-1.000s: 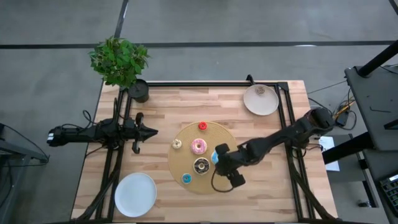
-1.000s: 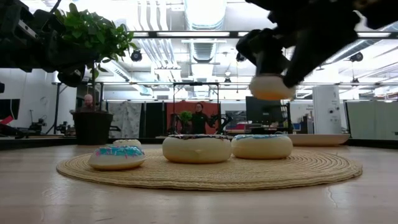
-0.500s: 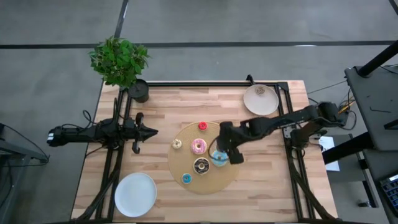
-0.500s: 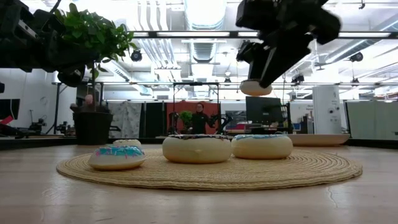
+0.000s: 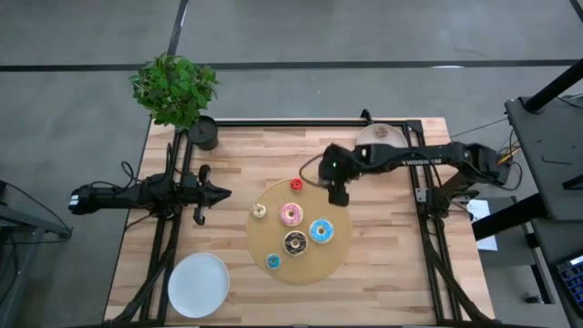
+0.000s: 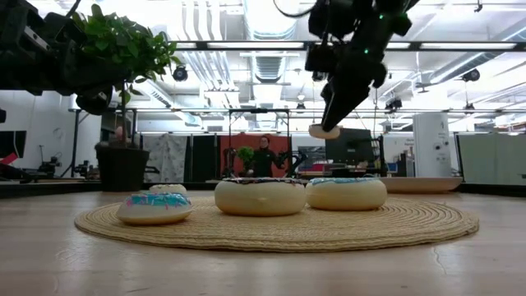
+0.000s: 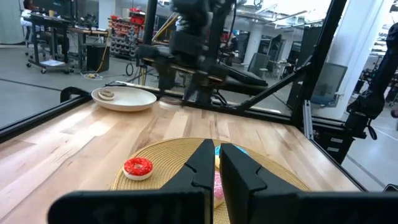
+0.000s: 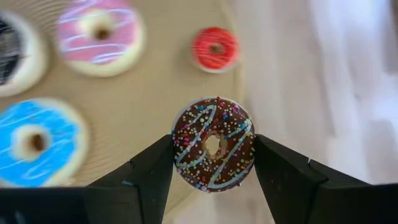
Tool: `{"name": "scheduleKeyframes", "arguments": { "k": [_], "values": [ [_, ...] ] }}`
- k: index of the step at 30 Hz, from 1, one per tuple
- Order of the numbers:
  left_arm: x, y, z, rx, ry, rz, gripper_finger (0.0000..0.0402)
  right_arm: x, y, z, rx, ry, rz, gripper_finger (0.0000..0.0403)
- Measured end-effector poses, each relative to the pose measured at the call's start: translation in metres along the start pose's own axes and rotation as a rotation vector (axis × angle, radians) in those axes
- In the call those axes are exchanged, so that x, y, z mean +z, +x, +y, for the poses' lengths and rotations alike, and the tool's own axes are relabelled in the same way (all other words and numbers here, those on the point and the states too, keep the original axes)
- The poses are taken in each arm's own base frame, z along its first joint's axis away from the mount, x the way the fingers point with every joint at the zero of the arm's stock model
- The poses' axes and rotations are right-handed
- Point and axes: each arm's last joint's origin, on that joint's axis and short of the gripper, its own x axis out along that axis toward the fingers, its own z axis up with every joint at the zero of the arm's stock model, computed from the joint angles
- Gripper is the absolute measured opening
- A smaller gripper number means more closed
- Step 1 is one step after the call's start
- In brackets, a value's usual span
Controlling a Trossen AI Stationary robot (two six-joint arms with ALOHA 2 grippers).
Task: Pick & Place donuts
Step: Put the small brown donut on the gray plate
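from my station i log the scene from the biggest item down. the wooden table (image 5: 228, 155) carries a round woven mat (image 5: 264, 244) at its centre, a white plate (image 5: 198, 283) near the left front corner, and a second white plate (image 5: 390, 150) at the far right corner with a small item already on it, too small for me to identify. a potted plant (image 5: 175, 91) stands at the far left corner.

the right arm reaches in over the mat's far right edge. the right gripper (image 8: 213, 144) pinches a small chocolate donut (image 8: 214, 143) with sprinkles, one finger on each side of the ring, carried clear above the surface; the low view confirms it hangs in the air. the left gripper (image 7: 213, 163) waits at the left side of the table, fingers pressed together, holding nothing.

on the mat i count a large pink donut (image 5: 291, 215), a large blue donut (image 5: 321, 230), a large dark donut (image 5: 295, 242), a small red donut (image 5: 296, 185), a small cream donut (image 5: 260, 211) and a small light blue donut (image 5: 273, 261).

my judgement: the step in hand is the carry, after pick-up. the far right plate looks the likely destination. the next move calls for travelling over that plate, lowering until the ring is just above it, then spreading the fingers. risk: the small ring may roll on release.
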Motion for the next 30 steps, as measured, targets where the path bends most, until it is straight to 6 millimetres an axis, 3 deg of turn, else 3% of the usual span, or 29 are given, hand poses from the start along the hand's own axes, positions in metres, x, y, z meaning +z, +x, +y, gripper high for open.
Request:
{"name": "scheduleKeyframes", "arguments": {
  "k": [14,22,30],
  "values": [
    [0.0,0.0,0.0,0.0,0.0,0.0,0.0,-0.016,-0.005,-0.078,-0.127,0.284,0.009,0.0206],
    [0.0,0.0,0.0,0.0,0.0,-0.001,0.0,-0.028,-0.008,-0.107,-0.177,0.368,0.017,0.0206],
    [0.0,0.0,0.0,0.0,0.0,-0.001,0.0,-0.047,-0.007,-0.123,-0.2,0.442,0.067,0.0206]
  ]
}}
